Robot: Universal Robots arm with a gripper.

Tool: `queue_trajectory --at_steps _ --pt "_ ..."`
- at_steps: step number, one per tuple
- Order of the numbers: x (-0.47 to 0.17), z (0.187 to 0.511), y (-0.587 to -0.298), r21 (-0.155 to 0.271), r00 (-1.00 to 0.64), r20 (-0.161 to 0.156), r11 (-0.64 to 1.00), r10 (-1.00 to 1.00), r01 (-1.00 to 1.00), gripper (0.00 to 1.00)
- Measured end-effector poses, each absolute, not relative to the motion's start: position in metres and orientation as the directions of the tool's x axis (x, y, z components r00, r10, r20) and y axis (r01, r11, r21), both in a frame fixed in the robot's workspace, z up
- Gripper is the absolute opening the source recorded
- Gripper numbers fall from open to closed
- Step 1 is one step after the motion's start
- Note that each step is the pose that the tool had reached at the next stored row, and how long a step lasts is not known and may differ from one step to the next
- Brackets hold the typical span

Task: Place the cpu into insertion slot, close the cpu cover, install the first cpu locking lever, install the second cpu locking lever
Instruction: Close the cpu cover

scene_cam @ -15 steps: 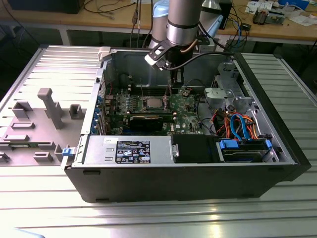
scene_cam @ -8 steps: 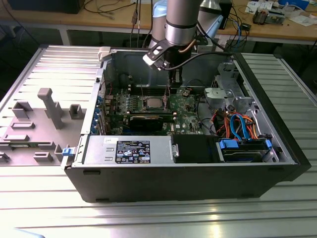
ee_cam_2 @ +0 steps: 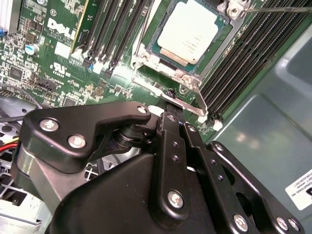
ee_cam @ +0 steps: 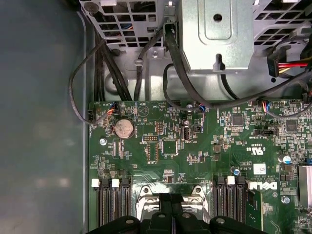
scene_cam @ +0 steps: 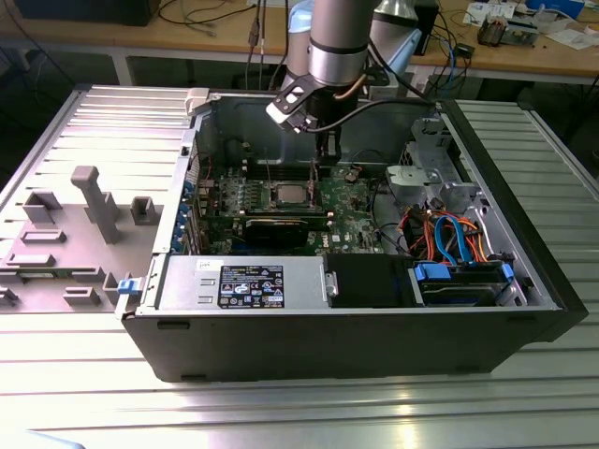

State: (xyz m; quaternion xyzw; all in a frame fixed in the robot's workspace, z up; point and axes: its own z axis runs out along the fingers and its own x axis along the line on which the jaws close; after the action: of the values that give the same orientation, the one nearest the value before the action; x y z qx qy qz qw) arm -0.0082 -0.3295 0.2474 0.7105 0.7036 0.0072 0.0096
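The cpu [ee_cam_2: 189,30] lies seated beside the raised cpu cover [ee_cam_2: 165,66]. The gripper [ee_cam_2: 169,98], fingers pinched together, meets the cpu cover; the levers seem not yet latched.

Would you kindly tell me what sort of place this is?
Most likely a robotics or electronics lab: an opened computer case sits on a ribbed metal table, a robot arm reaches into it, and a wooden workbench behind carries cables and parts.

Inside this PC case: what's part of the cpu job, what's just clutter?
Job: cpu, seated; cpu cover, still raised; locking lever, beside the gripper.
Bystanders: memory slots; coin cell; orange and blue cables; grey fixtures.
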Motion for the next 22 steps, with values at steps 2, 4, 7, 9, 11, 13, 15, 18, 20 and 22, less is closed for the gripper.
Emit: queue_trajectory --at_steps 2,4,7,9,11,13,15,18,20,22 --pt "-0.011 0.247 -0.329 0.024 0.01 -0.003 -0.01 1.0 1.0 0.11" --pt "-0.017 0.247 -0.329 0.024 0.01 -0.003 -0.01 1.0 1.0 0.11" --pt "-0.03 0.244 -0.329 0.024 0.01 -0.003 -0.01 1.0 1.0 0.11" --pt "-0.035 0.242 -0.329 0.024 0.01 -0.003 -0.01 1.0 1.0 0.11" --pt "-0.039 0.24 -0.33 0.024 0.01 -0.003 -0.01 1.0 1.0 0.11" --pt "-0.041 0.238 -0.33 0.024 0.01 -0.003 -0.01 1.0 1.0 0.11" --pt "-0.041 0.238 -0.33 0.023 0.01 -0.003 -0.01 1.0 1.0 0.11" --pt "-0.041 0.238 -0.33 0.023 0.01 -0.003 -0.01 1.0 1.0 0.11" --pt "-0.041 0.238 -0.33 0.024 0.01 -0.003 -0.01 1.0 1.0 0.11" --pt "-0.041 0.238 -0.33 0.024 0.01 -0.003 -0.01 1.0 1.0 0.11"
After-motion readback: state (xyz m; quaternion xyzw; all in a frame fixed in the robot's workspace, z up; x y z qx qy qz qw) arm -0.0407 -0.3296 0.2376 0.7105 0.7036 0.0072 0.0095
